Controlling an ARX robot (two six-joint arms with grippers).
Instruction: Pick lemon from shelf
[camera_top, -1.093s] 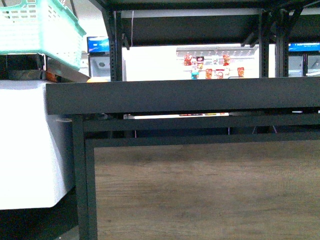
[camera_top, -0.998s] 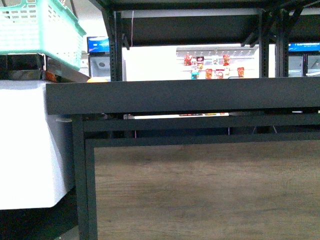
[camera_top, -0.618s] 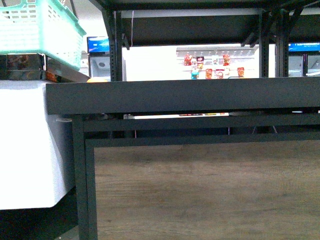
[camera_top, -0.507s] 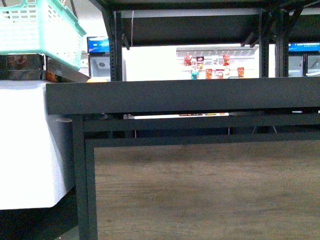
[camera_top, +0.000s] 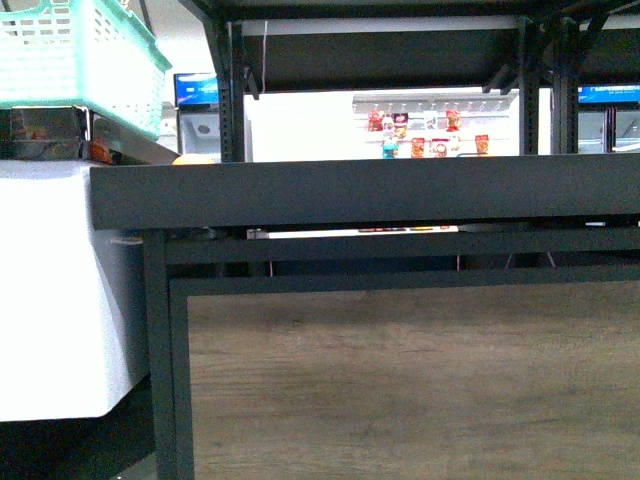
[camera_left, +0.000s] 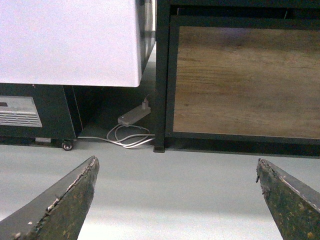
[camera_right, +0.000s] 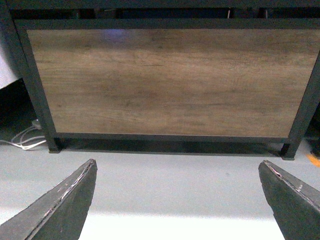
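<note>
The lemon is hidden from every view. The shelf (camera_top: 400, 190) fills the front view as a black metal rack. The raised front lip of its wide tray is at eye level, with a wood panel (camera_top: 410, 380) below. A thin orange-yellow sliver of fruit (camera_top: 193, 158) peeks over the lip at the tray's left end; I cannot tell what fruit it is. My left gripper (camera_left: 176, 161) is open and empty, low over the grey floor, facing the rack's left leg (camera_left: 161, 75). My right gripper (camera_right: 177, 162) is open and empty, facing the wood panel (camera_right: 165, 80).
A teal plastic basket (camera_top: 80, 60) sits on a white cabinet (camera_top: 50, 290) left of the rack. A power adapter with white cable (camera_left: 131, 117) lies on the floor by the rack's leg. Upper rack tiers (camera_top: 400, 50) hang overhead. Distant packets (camera_top: 420, 130) hang on a far wall.
</note>
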